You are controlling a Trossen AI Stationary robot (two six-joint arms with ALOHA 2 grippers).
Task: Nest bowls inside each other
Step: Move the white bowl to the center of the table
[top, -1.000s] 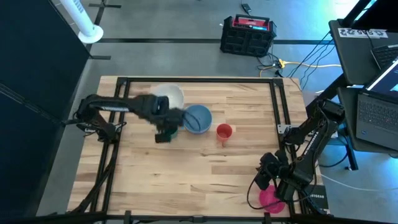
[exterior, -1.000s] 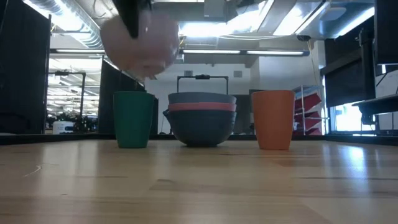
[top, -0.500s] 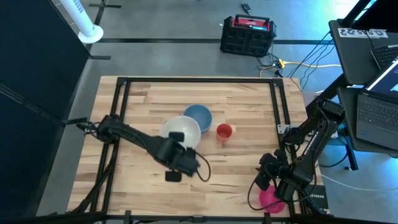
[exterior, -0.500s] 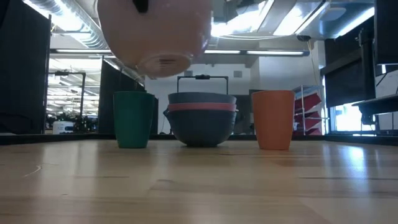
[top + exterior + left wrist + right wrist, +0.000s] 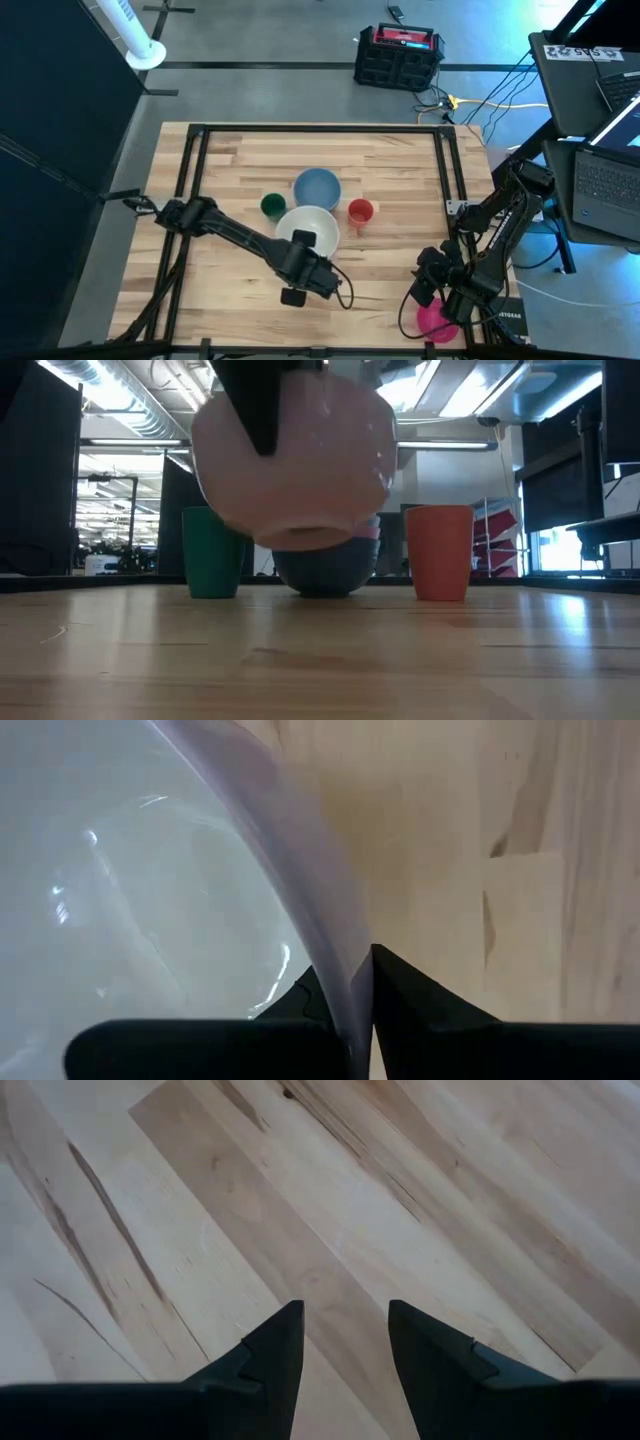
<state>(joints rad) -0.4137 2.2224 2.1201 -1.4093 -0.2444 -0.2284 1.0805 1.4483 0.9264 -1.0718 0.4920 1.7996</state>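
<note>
My left gripper point(image 5: 301, 242) is shut on a white bowl point(image 5: 308, 226), which hangs above the table point(image 5: 295, 465) in front of the stacked bowls. That stack point(image 5: 318, 187) is a dark blue bowl point(image 5: 325, 570) with more bowls inside it, standing on the table's middle. A magenta bowl point(image 5: 436, 320) lies near the table's near right corner, partly under my right arm. My right gripper point(image 5: 345, 1342) stands open there over bare wood. My left gripper pinches the white bowl's wall at the rim point(image 5: 338, 970), on the bowl's near side, with one finger point(image 5: 300, 1008) inside the bowl and the other point(image 5: 420, 1005) outside. The fingers point steeply down. The bowl hangs lifted clear, its opening up, slightly tilted.
A green cup point(image 5: 272, 206) stands just left of the stack and a red cup point(image 5: 360, 211) just right of it. A black frame point(image 5: 190, 160) runs along the table's edges. Bare wood lies toward the near edge.
My left gripper has carried the white bowl from the far left of the stack toward the table's near edge and a little to the right, sinking as it went. The bowl stays clear of the table and now hangs in front of the stack; the green cup is uncovered.
</note>
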